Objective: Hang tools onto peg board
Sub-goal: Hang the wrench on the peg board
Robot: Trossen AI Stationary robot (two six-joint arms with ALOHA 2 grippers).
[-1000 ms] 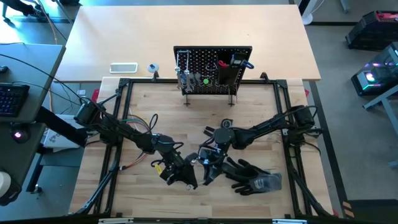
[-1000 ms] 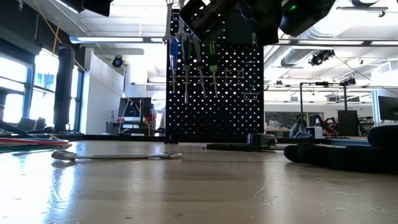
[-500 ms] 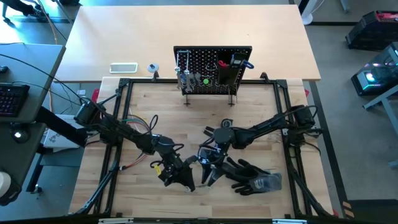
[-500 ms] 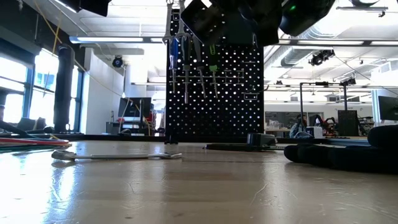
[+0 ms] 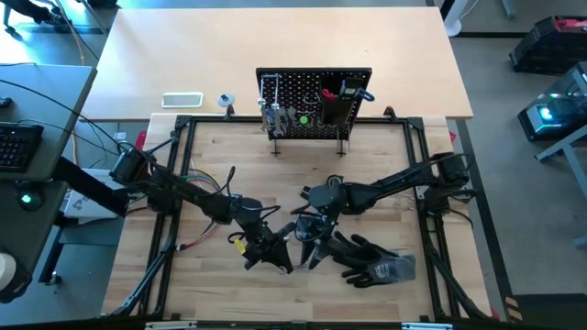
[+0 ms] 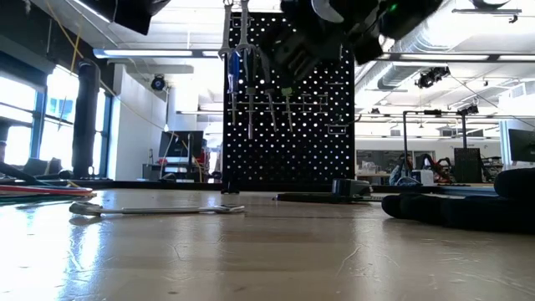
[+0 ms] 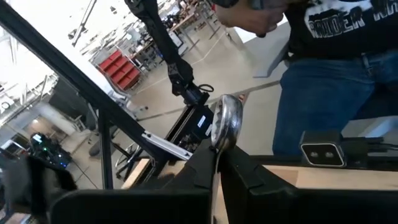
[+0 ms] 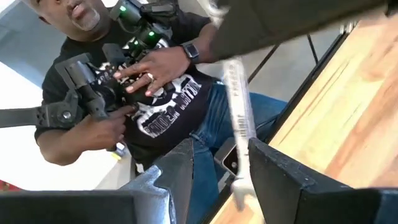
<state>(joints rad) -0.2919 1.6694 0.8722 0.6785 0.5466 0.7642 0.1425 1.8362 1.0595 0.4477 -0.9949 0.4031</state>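
One wrench point(image 7: 222, 124) upright, pinched in left tool point(image 7: 219, 163).

light wood-plank table top point(image 5: 220, 156) inside a black metal frame point(image 5: 183, 124); the peg board point(image 5: 315, 103) stands upright on thin legs at its far edge. black gloves point(image 5: 371, 259) lie near the front right, a bundle of coloured wires point(image 5: 197, 240) trails at the left, and a silver wrench point(image 6: 155, 209) lies flat on the wood. behind it, a paler tabletop point(image 5: 183, 46) carries a white flat device point(image 5: 182, 100) and a small round object point(image 5: 224, 100).
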